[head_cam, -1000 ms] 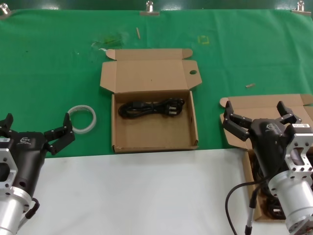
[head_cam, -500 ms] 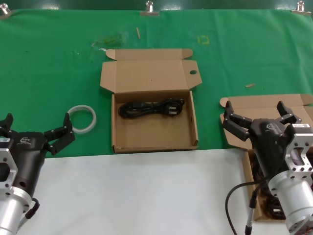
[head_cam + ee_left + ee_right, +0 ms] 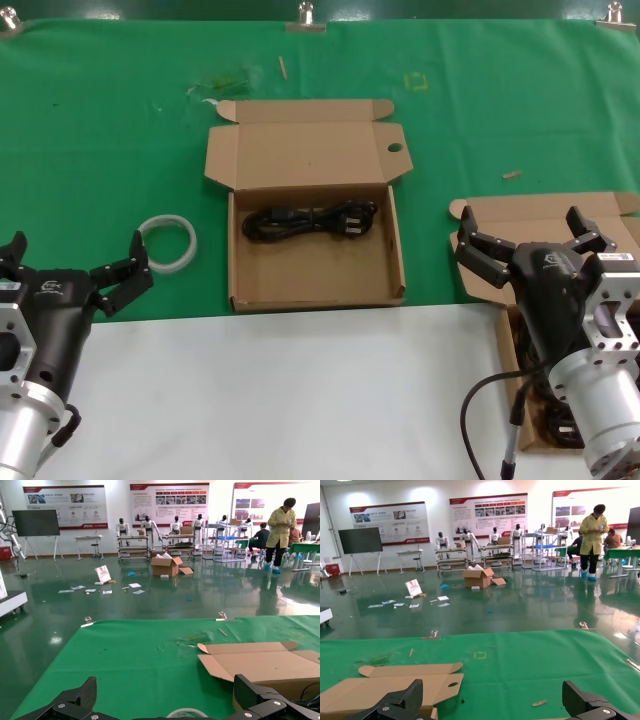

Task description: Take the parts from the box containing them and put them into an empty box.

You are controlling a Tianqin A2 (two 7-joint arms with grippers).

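The box with a round hole in its lid stands open at the middle of the green mat, and one black power cord lies along its far side. Its lid also shows in the left wrist view and the right wrist view. The second box is at the right, mostly hidden behind my right arm; black cords show in it. My right gripper is open and empty above that box. My left gripper is open and empty at the left front.
A white tape ring lies on the mat left of the middle box, just beyond my left gripper, and shows in the left wrist view. A white surface covers the front of the table. Small scraps lie on the far mat.
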